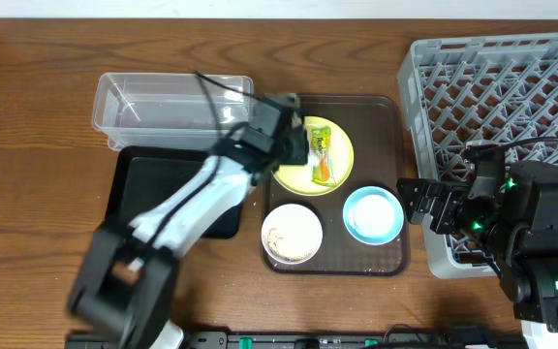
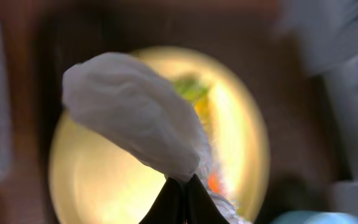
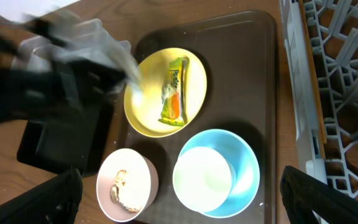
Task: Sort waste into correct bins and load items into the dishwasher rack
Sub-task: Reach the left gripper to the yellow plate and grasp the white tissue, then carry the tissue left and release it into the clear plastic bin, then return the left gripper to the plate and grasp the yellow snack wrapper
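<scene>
Crumpled white paper, being pinched tight at one end by the left gripper, bulging just beyond the fingertips, over the yellow plate. Lying to those fingers' left: clear tub, black tray. Hovering spread open, well apart beside the rack: right gripper.

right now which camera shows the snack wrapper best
The right wrist view: the snack wrapper lies sharp and whole on the yellow plate. Overhead shows it whole but small. Left wrist shows only a blurred strip behind the crumpled white paper.
</scene>
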Controlling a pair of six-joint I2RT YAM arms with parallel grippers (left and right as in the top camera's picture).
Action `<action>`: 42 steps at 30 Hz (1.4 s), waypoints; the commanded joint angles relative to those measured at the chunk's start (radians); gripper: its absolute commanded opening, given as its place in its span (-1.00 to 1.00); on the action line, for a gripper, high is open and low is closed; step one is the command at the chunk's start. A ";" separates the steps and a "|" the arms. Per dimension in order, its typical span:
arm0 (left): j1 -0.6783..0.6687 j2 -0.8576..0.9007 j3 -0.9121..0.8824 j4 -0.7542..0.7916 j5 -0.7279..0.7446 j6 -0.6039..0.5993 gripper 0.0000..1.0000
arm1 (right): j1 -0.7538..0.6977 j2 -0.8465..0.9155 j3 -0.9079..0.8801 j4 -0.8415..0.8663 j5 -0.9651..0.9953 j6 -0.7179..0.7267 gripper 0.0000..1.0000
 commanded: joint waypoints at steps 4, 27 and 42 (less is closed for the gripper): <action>0.066 -0.123 0.037 -0.053 -0.281 0.000 -0.88 | -0.016 0.000 0.025 -0.002 -0.007 -0.012 0.99; 0.151 -0.090 0.043 -0.096 0.006 0.123 0.17 | -0.016 0.000 0.025 -0.030 -0.007 -0.012 0.99; -0.113 0.191 0.042 -0.027 0.004 0.314 0.17 | -0.016 0.000 0.025 -0.031 -0.004 -0.012 0.99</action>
